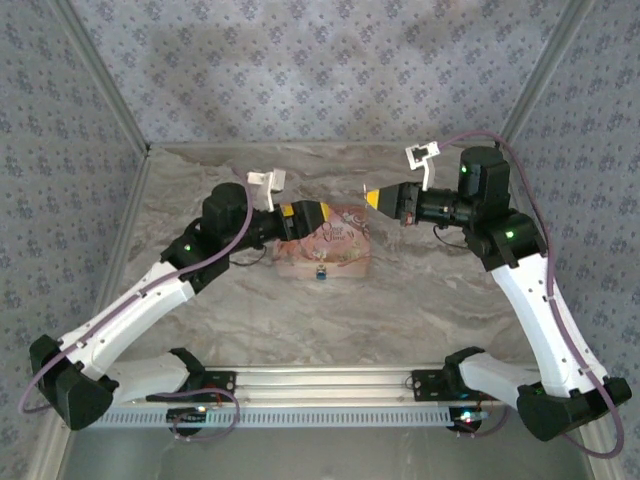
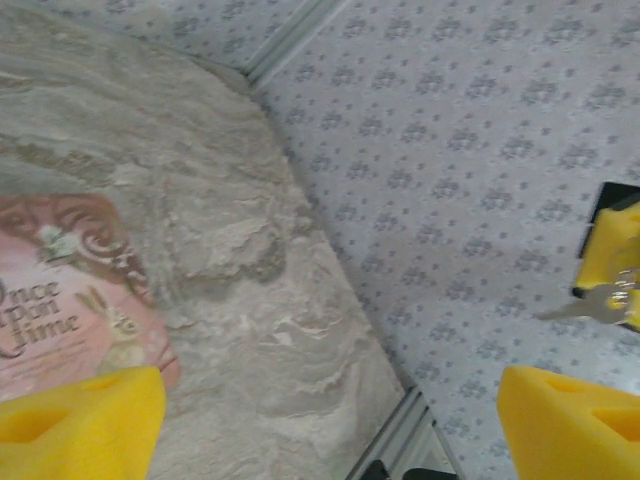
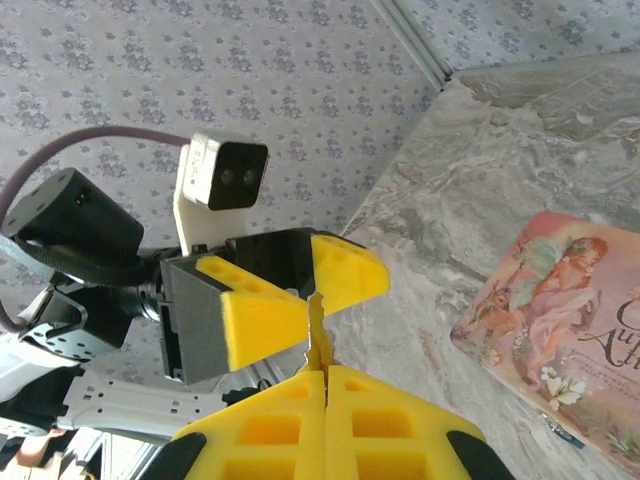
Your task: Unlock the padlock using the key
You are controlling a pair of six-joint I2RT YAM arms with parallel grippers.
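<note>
While the padlock (image 1: 322, 271) sits at the near edge of the pink box (image 1: 330, 240), the key (image 2: 590, 303) is held aloft.
The right pincer (image 3: 325, 385) is clenched on the key beside the box's far right corner, well apart from the padlock; the left pincer (image 2: 325, 420) gapes empty over the box's far edge. The thin key could twist or slip between the yellow pads (image 3: 380, 420) on meeting the padlock, and with nothing steadying the padlock it may be pushed away.

Bare table (image 1: 300, 320) fronts the pink box (image 1: 345, 250); left fingers (image 1: 315, 214) overhang its rear.
</note>
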